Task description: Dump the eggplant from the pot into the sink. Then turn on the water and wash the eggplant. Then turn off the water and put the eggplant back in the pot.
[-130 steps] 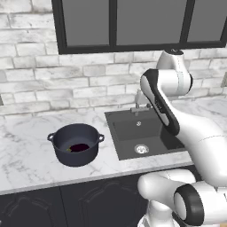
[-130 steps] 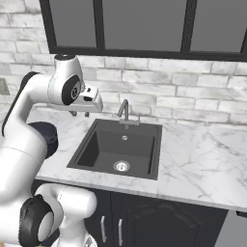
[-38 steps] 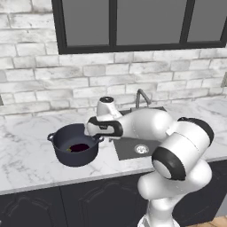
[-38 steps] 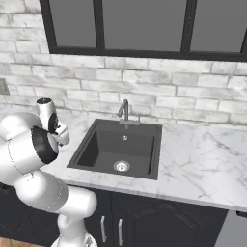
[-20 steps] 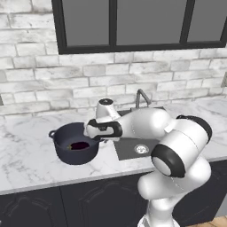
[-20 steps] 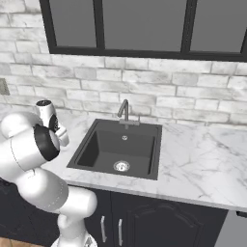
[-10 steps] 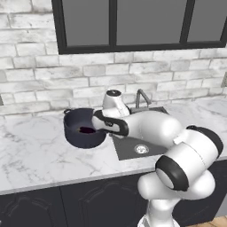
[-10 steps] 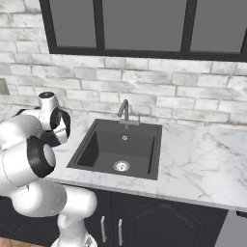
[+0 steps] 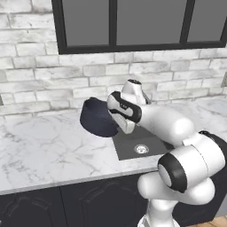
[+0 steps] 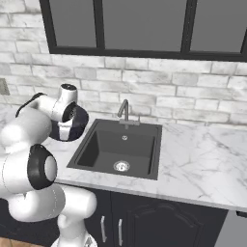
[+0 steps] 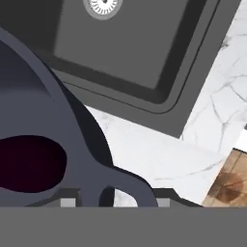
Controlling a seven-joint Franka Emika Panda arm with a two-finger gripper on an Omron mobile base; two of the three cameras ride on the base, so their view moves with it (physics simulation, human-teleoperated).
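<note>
Pot [image 9: 98, 117]: lifted clear of the marble bench [image 9: 40, 150] and tilted; dark navy-grey, held at about 9 o'clock of the sink [image 9: 141, 144] in the left base view; carried that way, I judge, so its mouth can be brought over the basin and tipped

Gripper [image 11: 107, 201]: clamped on the pot's loop side handle [image 11: 126, 185], which arches just above the finger tips in the hand view; the handle is the one narrow part the jaws can span, hence the grip there

Eggplant [image 11: 29, 164]: a dark maroon mass inside the pot, low against its wall at 9 o'clock of the hand view; not yet tipped out

Sink, hand view [image 11: 140, 43]: basin lies toward 12 o'clock, silver drain [image 11: 102, 6] at the top edge, a strip of bench between it and the pot; the pot has not reached the basin

Faucet [image 10: 124, 110]: gooseneck at the back rim of the sink in the right base view; no stream visible

Step, as judged: the dump, early; next the pot needs moving over the basin, then more tilt

Risk: a one-handle grip may let the pot swing or slip
</note>
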